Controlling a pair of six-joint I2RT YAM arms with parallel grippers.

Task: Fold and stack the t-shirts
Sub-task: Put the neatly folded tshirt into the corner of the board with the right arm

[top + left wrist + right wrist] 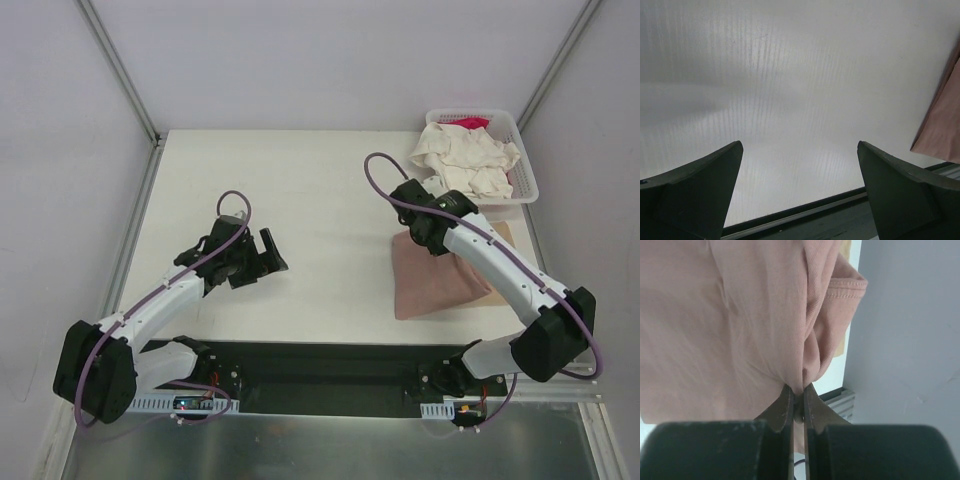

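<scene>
A dusty-pink t-shirt point(435, 278) lies folded on the table's right side, on top of a tan t-shirt point(503, 236) whose edges stick out beneath it. My right gripper point(427, 243) is at the pink shirt's far side. In the right wrist view the right gripper point(797, 390) is shut, pinching a bunched fold of the pink t-shirt point(740, 315). My left gripper point(268, 258) hovers open over bare table left of centre, holding nothing. The left wrist view shows the left gripper point(799, 150) wide apart, with the pink t-shirt point(942, 125) at the right edge.
A white slatted basket point(527, 180) stands at the back right corner, holding a crumpled cream t-shirt point(465, 160) and a bit of magenta cloth point(470, 122). Grey walls close in the table on both sides and at the back.
</scene>
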